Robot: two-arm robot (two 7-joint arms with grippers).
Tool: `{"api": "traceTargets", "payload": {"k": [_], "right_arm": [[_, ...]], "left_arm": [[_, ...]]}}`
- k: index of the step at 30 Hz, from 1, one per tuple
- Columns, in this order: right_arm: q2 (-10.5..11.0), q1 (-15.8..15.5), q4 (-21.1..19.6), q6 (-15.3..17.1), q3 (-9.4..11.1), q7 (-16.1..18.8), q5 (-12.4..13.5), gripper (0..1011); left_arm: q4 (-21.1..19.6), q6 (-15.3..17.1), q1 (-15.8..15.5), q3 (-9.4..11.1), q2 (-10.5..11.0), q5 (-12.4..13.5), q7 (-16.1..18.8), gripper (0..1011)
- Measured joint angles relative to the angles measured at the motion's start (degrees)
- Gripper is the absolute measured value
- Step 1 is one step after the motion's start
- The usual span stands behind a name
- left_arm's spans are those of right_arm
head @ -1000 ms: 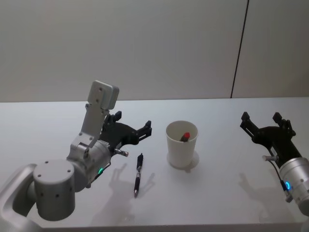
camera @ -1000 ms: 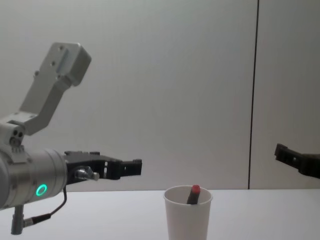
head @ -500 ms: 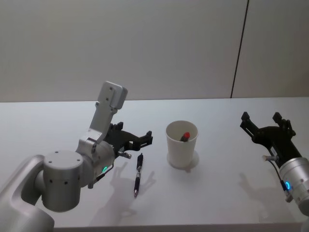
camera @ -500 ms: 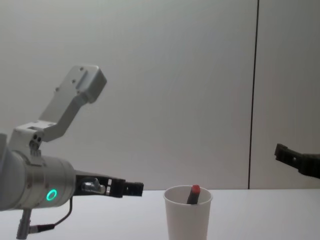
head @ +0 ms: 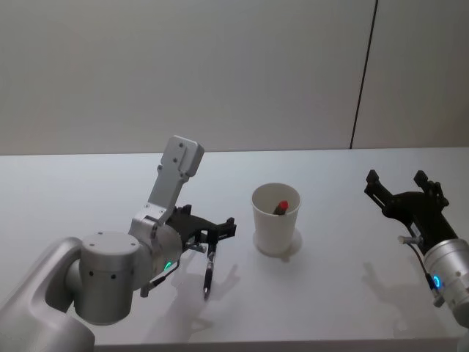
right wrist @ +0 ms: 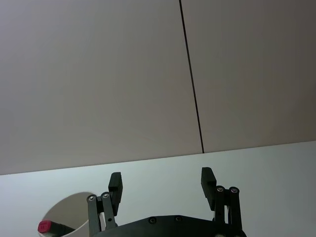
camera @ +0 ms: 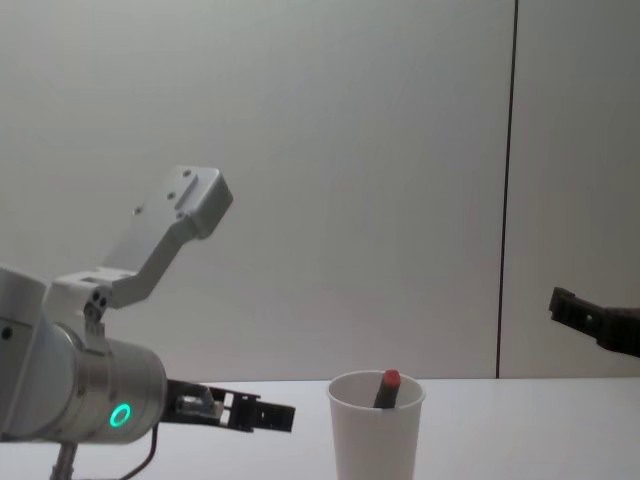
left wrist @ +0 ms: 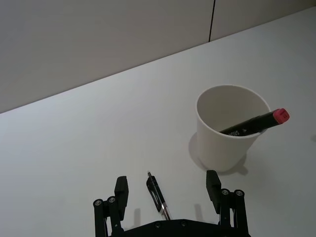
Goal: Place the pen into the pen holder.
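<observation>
The pen (head: 209, 273) lies flat on the table (head: 330, 293), left of the paper cup (head: 276, 220) and well apart from it, its tip pointing back toward me. It lies where it did a second ago. The cup also stands where it stood, upright, with a red-capped marker (head: 281, 207) leaning inside against its rim.

What has changed is my left claw (head: 218, 236). A second ago it hung higher and farther left, clear of the pen; now it has come down and forward over the pen's far end. Its fingers are spread wide and hold nothing. My right claw (head: 396, 180) has not moved: it hangs to the right of the cup, well apart from it, fingers spread and empty.

The head view gives only the near part of the pen, with my left claw covering its far end. My left wrist view looks along the claw (left wrist: 167, 181) and shows the pen (left wrist: 157, 195) between the two spread fingers, touching neither, with the cup (left wrist: 227, 128) and marker (left wrist: 256, 123) beyond. From the chest, my left claw (camera: 262, 413) reaches in level, lower than the rim of the cup (camera: 375, 440). Whether the fingertips touch the table I cannot tell. My right wrist view shows that claw (right wrist: 161, 177) open above the table, the cup's rim (right wrist: 69, 217) at the edge.
</observation>
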Motion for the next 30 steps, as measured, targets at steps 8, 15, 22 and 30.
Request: {"api": "traceTargets", "payload": {"k": [8,15,22,30], "right_arm": [[0.0,0.0,0.0,0.0,0.0,0.0,0.0,1001],[0.0,0.0,0.0,0.0,0.0,0.0,0.0,1002],[0.0,0.0,0.0,0.0,0.0,0.0,0.0,1002],[0.0,0.0,0.0,0.0,0.0,0.0,0.0,1002]], "left_arm": [[0.2,1.4,0.5,0.3,-0.5,-0.8,1.1,1004],[0.6,2.4,0.9,0.6,-1.0,-1.2,1.7,1004],[1.2,3.1,1.0,0.7,-1.4,-1.3,2.0,1004],[2.5,3.7,1.2,0.9,-1.8,-1.2,2.1,1004]]}}
